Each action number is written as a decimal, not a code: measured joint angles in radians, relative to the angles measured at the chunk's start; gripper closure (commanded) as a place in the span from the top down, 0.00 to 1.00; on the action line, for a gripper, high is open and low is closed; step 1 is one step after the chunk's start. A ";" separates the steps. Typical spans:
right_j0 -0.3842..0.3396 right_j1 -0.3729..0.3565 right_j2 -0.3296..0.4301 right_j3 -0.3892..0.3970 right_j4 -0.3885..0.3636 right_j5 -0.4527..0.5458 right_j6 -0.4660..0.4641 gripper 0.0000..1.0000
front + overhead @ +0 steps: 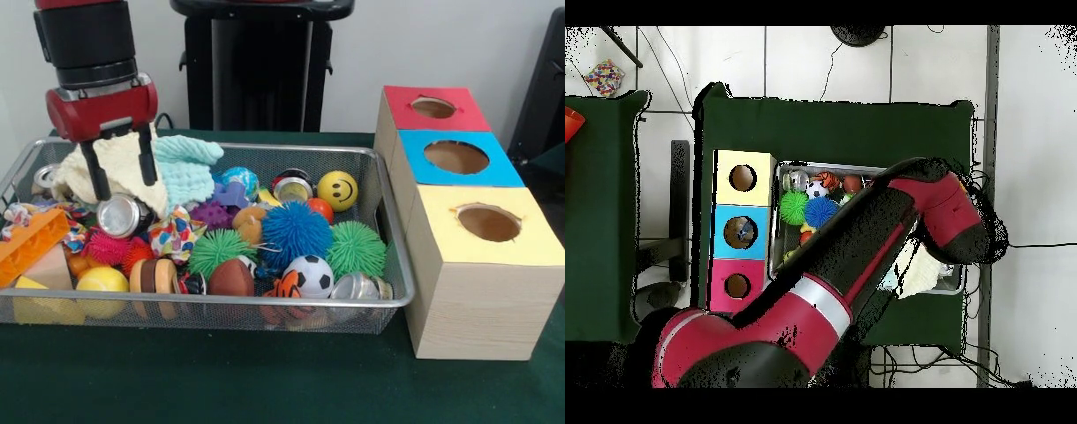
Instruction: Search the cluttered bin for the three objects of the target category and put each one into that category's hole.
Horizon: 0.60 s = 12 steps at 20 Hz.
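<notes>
The gripper [119,170] hangs over one end of the bin [291,150], its two black fingers [95,172] spread apart with a cream knitted cloth [119,163] between and behind them; whether the pads actually press the cloth cannot be told from the front view. Just below the fingertips lies a silver can [124,215], end-on. Beside the gripper, touching the cream cloth, sits a pale mint cloth [187,168].

Below the gripper — towards the camera in the front view — lie an orange toothed block [31,243], a pink spiky ball [108,247] and a yellow ball [102,281]. Farther out along the bin from the gripper come a blue spiky ball [296,231], two green spiky balls [356,249], a small football-patterned ball [309,276] and a yellow smiley ball [337,190].

Beyond the bin's opposite end, well apart from the gripper, stand three wooden boxes in a row. The hole [433,108] in the red top belongs to the box farthest from the camera, beside it the blue-topped box [459,159], then the yellow-topped box [485,225].

In the overhead view the red and black arm [865,250] crosses the bin [865,168] and hides the gripper; the hole [737,286] — at the robot's end of the row — lies across the bin from the arm's tip.
</notes>
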 measured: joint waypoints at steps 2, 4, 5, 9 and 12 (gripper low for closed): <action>0.000 -0.021 0.019 0.005 0.027 0.000 0.000 1.00; 0.000 -0.035 0.032 0.012 0.040 0.000 0.000 1.00; 0.000 -0.042 0.039 0.016 0.047 0.000 0.000 1.00; 0.000 -0.056 0.054 0.028 0.057 0.000 0.000 1.00; 0.001 -0.056 0.057 0.029 0.057 0.000 0.000 1.00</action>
